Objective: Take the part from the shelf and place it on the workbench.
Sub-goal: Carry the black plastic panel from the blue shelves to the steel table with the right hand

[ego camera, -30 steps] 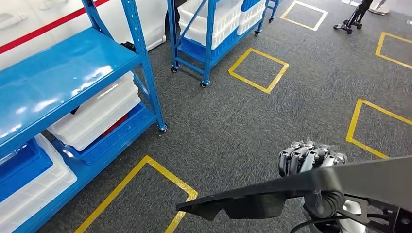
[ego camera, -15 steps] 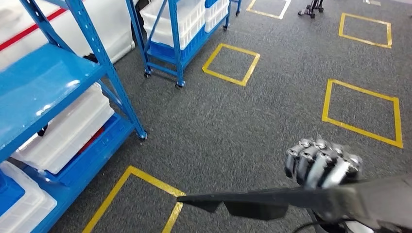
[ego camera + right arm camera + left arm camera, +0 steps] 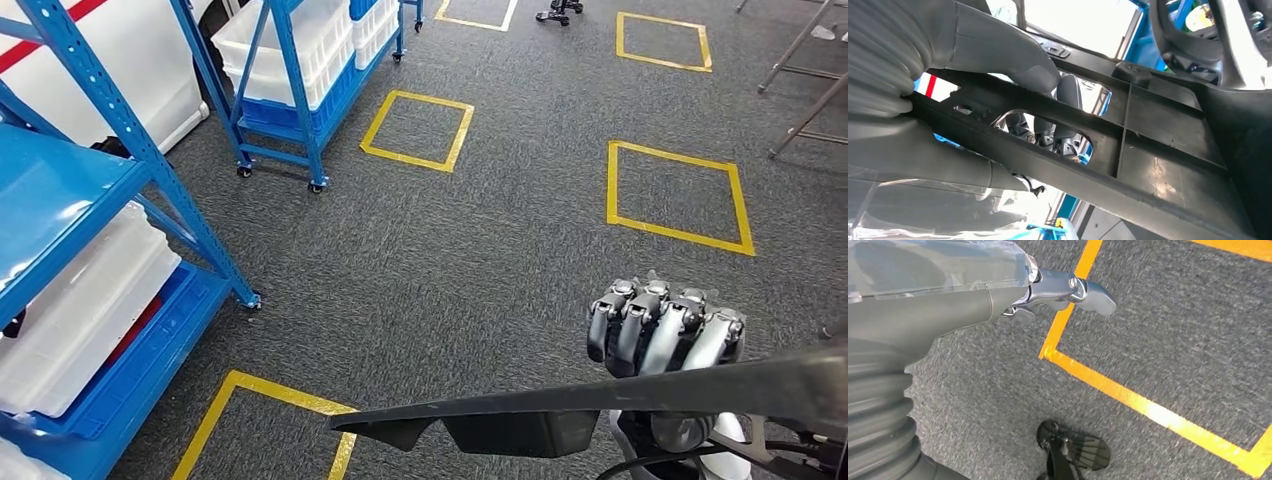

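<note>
**Long black part carried over open floor, workbench not yet reached**

The biggest hazard was the part's own length. The black plastic panel (image 3: 600,400) ran flat across the lower edge of the head view, its pointed end reaching well out to the robot's left, so a turn near the blue shelving rack (image 3: 90,230) could have swung that tip into an upright. The right hand (image 3: 665,335) held the panel, fingers curled over its upper edge; in the right wrist view the fingers (image 3: 1060,125) showed through a cut-out between the panel's ribs while the thumb lay on the near side. That grip sat toward one end only, so the judgement was that the unsupported length could lever downward or twist out if the robot stepped hard.

The left hand (image 3: 1068,290) hung low over the carpet with nothing in it; only part of it was visible, so whether its fingers were spread or curled could not be told. It gave the panel no support.

The floor was grey carpet (image 3: 480,250) marked with yellow tape squares (image 3: 672,190). A second blue rack on castors (image 3: 300,80) stood farther off, holding white bins (image 3: 290,50); more white bins (image 3: 80,310) sat on the near rack's lower shelf. Grey metal legs (image 3: 805,90) stood at the far right corner of the floor.
</note>
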Controlling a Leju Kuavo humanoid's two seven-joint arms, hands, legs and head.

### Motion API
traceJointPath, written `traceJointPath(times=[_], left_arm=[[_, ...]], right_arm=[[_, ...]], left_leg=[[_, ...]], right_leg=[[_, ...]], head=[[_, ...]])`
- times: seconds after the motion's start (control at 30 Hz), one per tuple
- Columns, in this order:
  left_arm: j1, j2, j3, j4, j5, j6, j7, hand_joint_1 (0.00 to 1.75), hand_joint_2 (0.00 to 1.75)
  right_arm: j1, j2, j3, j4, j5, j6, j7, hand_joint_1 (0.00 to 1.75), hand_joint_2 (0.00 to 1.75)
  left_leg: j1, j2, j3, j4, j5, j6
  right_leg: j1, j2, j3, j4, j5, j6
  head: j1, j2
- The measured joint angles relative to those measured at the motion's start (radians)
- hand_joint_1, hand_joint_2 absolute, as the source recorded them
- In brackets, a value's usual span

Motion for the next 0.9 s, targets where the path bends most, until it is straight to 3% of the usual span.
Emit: traceJointPath(times=[0.07, 0.13, 0.17, 0.23, 0.3, 0.37, 0.43, 0.47, 0.53, 0.6, 0.63, 0.67, 0.7, 0.73, 0.8, 0.83, 0.9], left_arm=[[0.002, 0.004, 0.0, 0.0, 0.0, 0.0, 0.002, 0.0, 1.75], [0.006, 0.008, 0.0, 0.0, 0.001, -0.01, 0.005, 0.0, 1.75], [0.007, 0.009, 0.0, 0.0, 0.001, -0.017, 0.006, 0.0, 1.75], [0.007, 0.01, 0.0, 0.0, 0.001, -0.027, 0.006, 0.0, 1.75], [0.006, 0.01, 0.0, 0.0, 0.002, -0.029, 0.004, 0.0, 1.75], [0.006, 0.01, 0.001, 0.0, 0.003, -0.028, -0.001, 0.0, 1.75], [0.003, 0.009, 0.001, 0.0, 0.004, -0.028, -0.008, 0.0, 1.75], [0.0, 0.009, 0.001, 0.0, 0.004, -0.028, -0.012, 0.0, 1.75], [-0.003, 0.008, 0.001, 0.0, 0.005, -0.028, -0.018, 0.0, 1.75], [0.001, 0.008, 0.001, 0.0, 0.007, -0.028, -0.019, 0.0, 1.75], [0.004, 0.008, 0.002, 0.0, 0.008, -0.027, -0.019, 0.0, 1.75], [0.006, 0.008, 0.002, 0.0, 0.008, -0.027, -0.019, 0.0, 1.75], [0.007, 0.008, 0.002, 0.0, 0.009, -0.027, -0.019, 0.0, 1.75], [0.007, 0.008, 0.002, 0.0, 0.01, -0.025, -0.02, 0.0, 1.75], [0.006, 0.007, 0.003, 0.0, 0.012, -0.02, -0.023, 0.0, 1.75], [0.005, 0.006, 0.005, 0.0, 0.014, -0.017, -0.025, 0.0, 1.75], [0.004, 0.004, 0.007, 0.0, 0.017, -0.015, -0.028, 0.0, 1.75]], right_arm=[[0.013, 0.0, -0.012, -0.008, -0.007, 0.013, -0.001, 1.57, 1.75], [0.03, 0.001, -0.03, -0.01, -0.014, 0.036, -0.001, 1.57, 1.75], [0.04, 0.002, -0.041, -0.01, -0.017, 0.051, -0.001, 1.57, 1.75], [0.053, 0.004, -0.064, -0.01, -0.024, 0.077, -0.001, 1.57, 1.75], [0.056, 0.007, -0.083, -0.01, -0.027, 0.095, 0.0, 1.57, 1.75], [0.056, 0.01, -0.095, -0.009, -0.025, 0.102, 0.0, 1.57, 1.75], [0.059, 0.012, -0.103, -0.01, -0.02, 0.099, 0.0, 1.57, 1.75], [0.062, 0.013, -0.106, -0.012, -0.018, 0.095, -0.001, 1.57, 1.75], [0.064, 0.016, -0.108, -0.015, -0.016, 0.089, -0.001, 1.57, 1.75], [0.067, 0.022, -0.108, -0.015, -0.015, 0.088, -0.002, 1.57, 1.75], [0.069, 0.024, -0.107, -0.015, -0.015, 0.087, -0.002, 1.57, 1.75], [0.072, 0.026, -0.107, -0.014, -0.015, 0.088, -0.001, 1.57, 1.75], [0.072, 0.027, -0.107, -0.014, -0.015, 0.09, 0.0, 1.57, 1.75], [0.072, 0.027, -0.107, -0.013, -0.016, 0.092, 0.001, 1.57, 1.75], [0.066, 0.028, -0.106, -0.009, -0.02, 0.101, 0.001, 1.57, 1.75], [0.06, 0.028, -0.104, -0.006, -0.021, 0.104, 0.001, 1.57, 1.75], [0.051, 0.03, -0.1, 0.0, -0.022, 0.105, 0.002, 1.57, 1.75]], left_leg=[[-0.002, 0.021, 0.004, -0.005, 0.0, 0.007], [-0.005, 0.046, 0.004, -0.006, -0.003, 0.009], [-0.007, 0.059, 0.005, -0.006, -0.005, 0.009], [-0.009, 0.082, 0.011, -0.006, -0.011, 0.007], [-0.011, 0.102, 0.021, -0.006, -0.018, 0.001], [-0.012, 0.12, 0.027, -0.007, -0.024, -0.009], [-0.01, 0.139, 0.034, -0.013, -0.029, -0.021], [-0.009, 0.134, 0.038, -0.011, -0.033, -0.026], [-0.007, 0.088, 0.021, 0.04, -0.067, -0.032], [-0.005, 0.036, -0.041, 0.165, -0.124, -0.034], [-0.005, 0.027, -0.075, 0.225, -0.144, -0.035], [-0.005, 0.023, -0.099, 0.258, -0.145, -0.036], [-0.005, 0.021, -0.106, 0.255, -0.125, -0.037], [-0.004, 0.017, -0.094, 0.213, -0.089, -0.037], [-0.001, -0.02, -0.043, 0.082, -0.015, -0.035], [0.001, -0.04, -0.024, 0.034, 0.003, -0.034], [-0.001, -0.057, -0.01, 0.0, 0.003, -0.027]], right_leg=[[0.0, -0.059, -0.051, 0.101, -0.054, 0.008], [-0.004, -0.083, -0.114, 0.217, -0.098, 0.013], [-0.006, -0.086, -0.127, 0.237, -0.095, 0.013], [-0.007, -0.094, -0.093, 0.169, -0.044, 0.009], [0.002, -0.135, -0.021, 0.034, 0.007, -0.002], [0.015, -0.161, 0.014, -0.036, 0.021, -0.015], [0.021, -0.139, 0.016, -0.044, 0.022, -0.025], [0.019, -0.127, 0.021, -0.052, 0.025, -0.029], [0.013, -0.107, 0.035, -0.069, 0.031, -0.04], [0.011, -0.085, 0.04, -0.073, 0.03, -0.049], [0.011, -0.072, 0.041, -0.072, 0.03, -0.051], [0.011, -0.057, 0.042, -0.071, 0.029, -0.052], [0.011, -0.041, 0.043, -0.07, 0.028, -0.051], [0.01, -0.026, 0.044, -0.067, 0.026, -0.049], [0.009, 0.001, 0.043, -0.055, 0.019, -0.042], [0.008, 0.013, 0.04, -0.048, 0.015, -0.036], [0.004, 0.036, 0.03, -0.04, 0.013, -0.023]], head=[[0.004, 0.0], [0.006, 0.0], [0.006, 0.0], [0.006, 0.0], [0.005, 0.0], [0.006, 0.0], [0.006, 0.0], [0.006, 0.0], [0.004, 0.0], [0.003, 0.0], [0.003, 0.0], [0.003, 0.0], [0.003, 0.0], [0.003, 0.0], [0.003, 0.0], [0.003, 0.0], [0.003, 0.0]])
